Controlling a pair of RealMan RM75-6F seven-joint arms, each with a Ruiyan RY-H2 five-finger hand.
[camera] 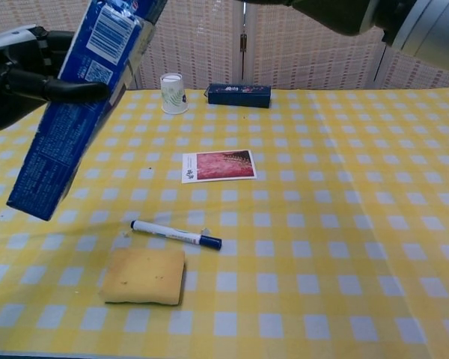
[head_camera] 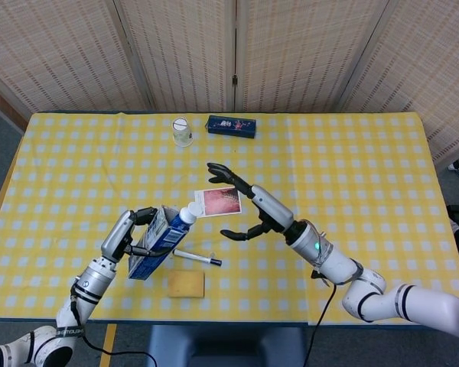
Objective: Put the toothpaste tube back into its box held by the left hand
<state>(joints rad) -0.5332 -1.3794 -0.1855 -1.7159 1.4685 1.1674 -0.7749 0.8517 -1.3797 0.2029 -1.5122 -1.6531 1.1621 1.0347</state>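
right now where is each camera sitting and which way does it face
Head view: sits high above the near table edge, looking steeply down on the whole table; shows both arms, the left hand holding the box and the right hand with fingers spread.
Chest view: sits low at the near edge, looking forward across the table toward the screens; shows the left hand and part of the right arm along the top edge.
Shared: box, pen, sponge, photo card, cup.

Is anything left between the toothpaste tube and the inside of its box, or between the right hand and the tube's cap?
Nothing visible. The toothpaste tube already sits in the mouth of the box gripped by the left hand, only its white cap end showing. The right hand, fingers spread and holding nothing, is apart from the cap with open air between.
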